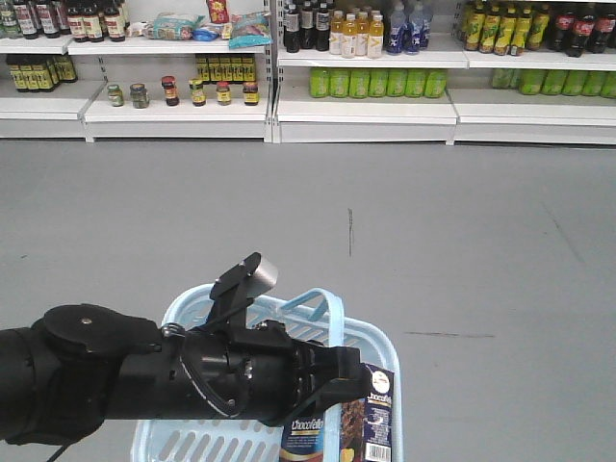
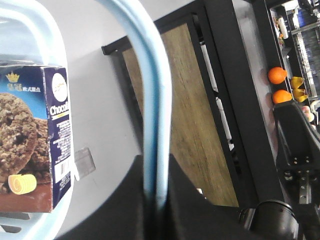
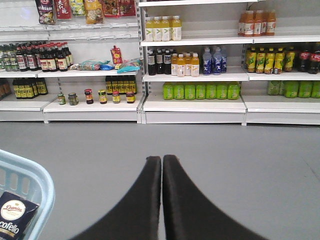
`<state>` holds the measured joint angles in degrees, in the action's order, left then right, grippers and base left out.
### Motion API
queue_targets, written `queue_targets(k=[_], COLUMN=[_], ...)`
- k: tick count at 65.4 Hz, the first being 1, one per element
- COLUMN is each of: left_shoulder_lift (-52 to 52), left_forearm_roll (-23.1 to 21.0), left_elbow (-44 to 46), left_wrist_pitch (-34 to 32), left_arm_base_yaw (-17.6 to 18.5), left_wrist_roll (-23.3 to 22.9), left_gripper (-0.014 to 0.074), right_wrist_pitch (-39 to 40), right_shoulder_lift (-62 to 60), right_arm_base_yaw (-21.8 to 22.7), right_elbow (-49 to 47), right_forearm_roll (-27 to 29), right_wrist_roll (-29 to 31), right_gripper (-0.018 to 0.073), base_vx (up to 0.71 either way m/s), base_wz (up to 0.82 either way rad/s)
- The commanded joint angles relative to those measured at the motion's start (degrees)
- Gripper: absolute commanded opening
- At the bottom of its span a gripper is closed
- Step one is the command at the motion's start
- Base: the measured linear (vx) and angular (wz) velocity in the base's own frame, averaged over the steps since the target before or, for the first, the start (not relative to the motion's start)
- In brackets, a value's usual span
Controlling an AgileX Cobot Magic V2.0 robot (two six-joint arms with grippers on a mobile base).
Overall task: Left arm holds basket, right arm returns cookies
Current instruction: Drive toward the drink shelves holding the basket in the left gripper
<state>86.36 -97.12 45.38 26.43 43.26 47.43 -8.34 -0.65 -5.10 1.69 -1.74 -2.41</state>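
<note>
Front view: the left arm (image 1: 144, 380) reaches across the bottom of the frame to the basket (image 1: 183, 306), the cookies (image 1: 371, 423) standing inside it at lower right. Left wrist view: the left gripper (image 2: 155, 175) is clamped on the basket's handle (image 2: 152, 110), cookies at far left. Right wrist view: the right gripper (image 3: 161, 200), bottom centre, is empty, fingers pressed together, facing the shelves (image 3: 192, 102). Holding looks done; picking and returning the cookies remain.

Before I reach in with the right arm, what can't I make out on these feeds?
- Inside of the basket, front view: the left arm covers most of it.
- The cookies, front view: box base cut off by the bottom edge; right wrist view shows one corner.
- The shelves: product labels too small to read.
</note>
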Motion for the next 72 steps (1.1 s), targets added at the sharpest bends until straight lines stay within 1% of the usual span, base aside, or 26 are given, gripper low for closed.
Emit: queue_targets(k=[1,72], left_shoulder_lift=[-2.47,-2.47], left_forearm_roll=[-2.22,-2.22], left_elbow=[1.63,1.63], left_wrist_pitch=[2.15,2.18], left_arm_base_yaw=[0.22,0.22], left_wrist_roll=[0.32,0.32], left_gripper=[-0.0006,-0.0006], right_wrist_pitch=[4.50,4.50], right_shoulder_lift=[-0.59,-0.59], right_arm_base_yaw=[0.22,0.22], right_elbow=[-0.02,-0.02], right_forearm_roll=[-0.17,-0.17], right_wrist_roll=[0.12,0.12], right_gripper=[-0.0009,-0.0009], base_vx=[0.37,0.35], base_wz=[0.04,-0.02])
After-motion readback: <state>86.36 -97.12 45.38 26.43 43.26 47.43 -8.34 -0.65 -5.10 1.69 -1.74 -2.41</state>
